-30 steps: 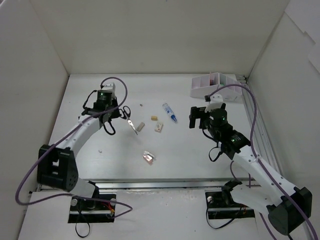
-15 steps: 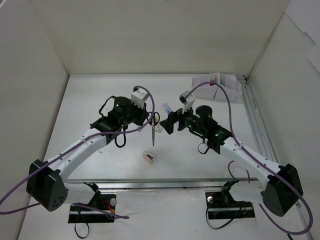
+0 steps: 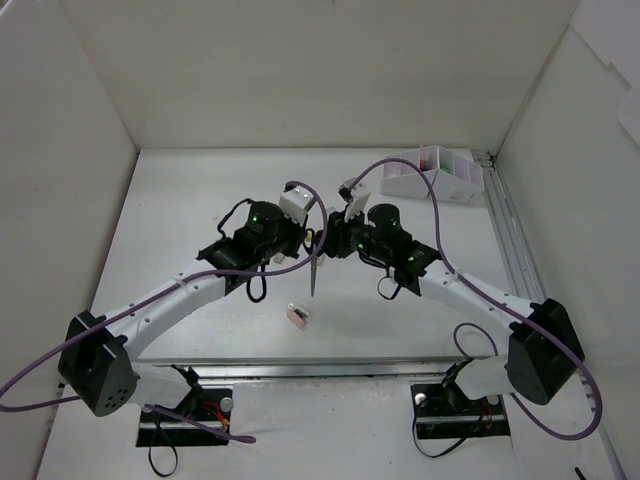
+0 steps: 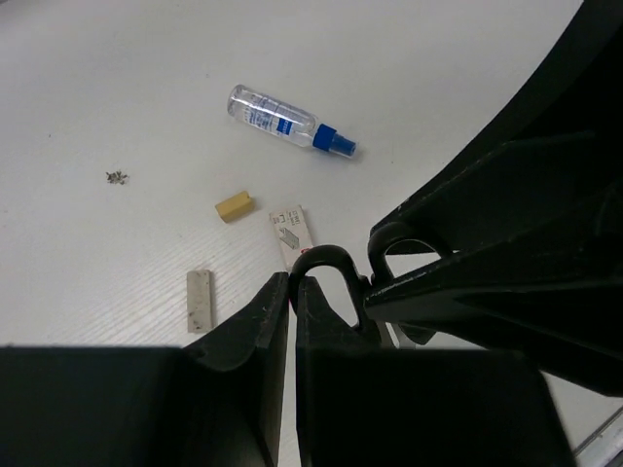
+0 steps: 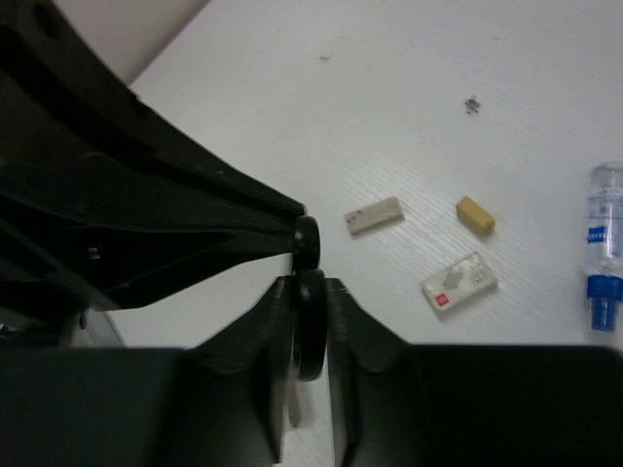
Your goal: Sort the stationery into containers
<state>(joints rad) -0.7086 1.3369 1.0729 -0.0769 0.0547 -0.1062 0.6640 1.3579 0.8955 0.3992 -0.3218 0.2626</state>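
Left fingers (image 4: 251, 331) pinch shut and right fingers (image 5: 265, 331) are closing, each on a scissors (image 3: 314, 272) handle loop, blades hanging above the open counter (image 3: 180, 200), side walls (image 3: 70, 150) well apart.

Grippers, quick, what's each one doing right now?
Left gripper: closed on the scissors handle.
Right gripper: closing on the same scissors handle.

- A white, faintly grained bench (image 3: 180, 190) forms the floor of the scene.
- Plain white panel walls (image 3: 300, 70) stand at its far side and along both flanks.
- A silver metal rail (image 3: 515, 250) runs along the bench's right edge, just beside the right-hand wall.
- A second silver metal strip (image 3: 330, 369) lies across the near edge.
- A tiny cluster of dark specks (image 4: 117, 176) lies on the bare bench surface.
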